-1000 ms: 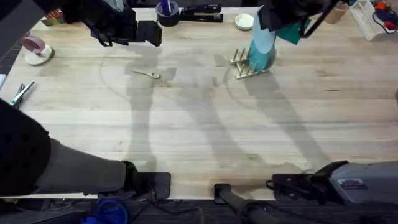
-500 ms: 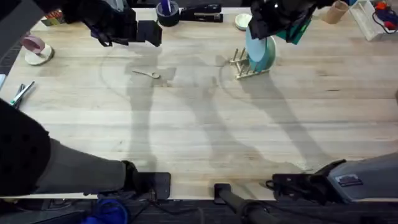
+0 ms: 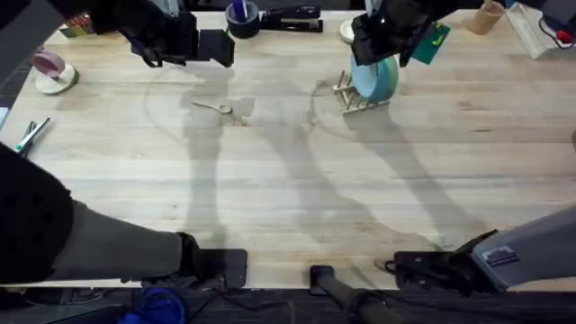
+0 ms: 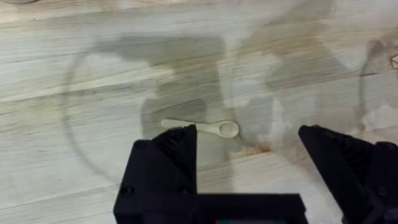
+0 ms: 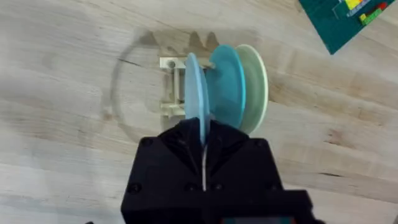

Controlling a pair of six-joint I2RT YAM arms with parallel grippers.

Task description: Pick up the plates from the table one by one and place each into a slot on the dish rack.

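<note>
Light blue plate held at the wooden rack

Upper right of the overhead view: the right gripper (image 5: 203, 155) is clamped on the round light blue plastic plate (image 5: 195, 93), upright in the pegged light-wood dish rack (image 5: 172, 87) beside teal (image 5: 227, 84) and cream-green (image 5: 256, 87) plates. Upper left: the left gripper (image 4: 249, 162) hangs spread apart over the butcher-block table (image 3: 270, 198).

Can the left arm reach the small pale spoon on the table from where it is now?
Probably yes. The left claw hangs open just above the small pale plastic spoon, which lies alone on the bare light wooden table. Nothing stands between them, and the right claw is busy far off at the small wooden dish rack.
</note>
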